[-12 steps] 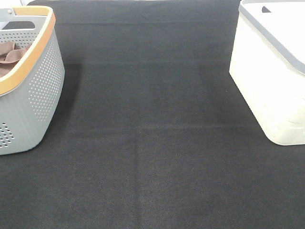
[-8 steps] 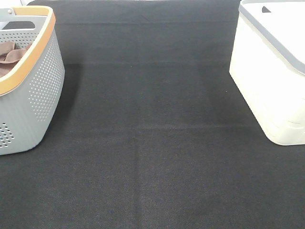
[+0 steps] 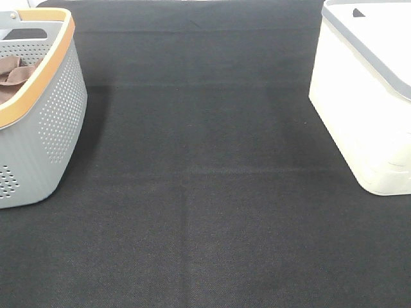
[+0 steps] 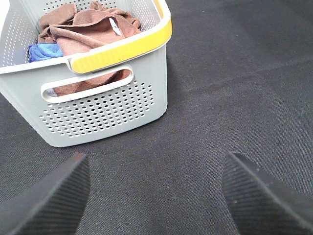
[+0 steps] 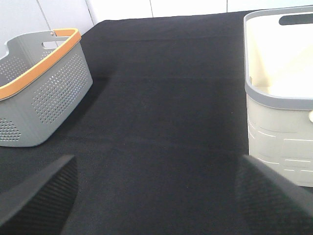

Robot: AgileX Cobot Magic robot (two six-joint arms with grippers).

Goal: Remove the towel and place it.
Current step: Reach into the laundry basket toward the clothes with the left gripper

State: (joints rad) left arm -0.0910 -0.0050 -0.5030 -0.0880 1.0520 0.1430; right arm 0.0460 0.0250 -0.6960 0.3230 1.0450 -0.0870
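Observation:
The towel (image 4: 88,24) is a reddish-brown cloth with a small white tag, lying bunched inside the grey perforated basket (image 4: 105,112). In the exterior high view a bit of the towel (image 3: 14,72) shows over the basket's orange rim (image 3: 45,70) at the far left. My left gripper (image 4: 155,161) hangs open above the black mat, short of the basket's handle side, with nothing between its fingers. My right gripper (image 5: 156,164) is also open and empty, facing the mat between the two containers. Neither gripper shows in the exterior high view.
A blue cloth (image 4: 44,50) lies beside the towel in the basket. A white bin with a grey rim (image 3: 366,96) stands at the right, its inside (image 5: 288,54) showing nothing in it. Black mat (image 3: 205,192) covers the table between them.

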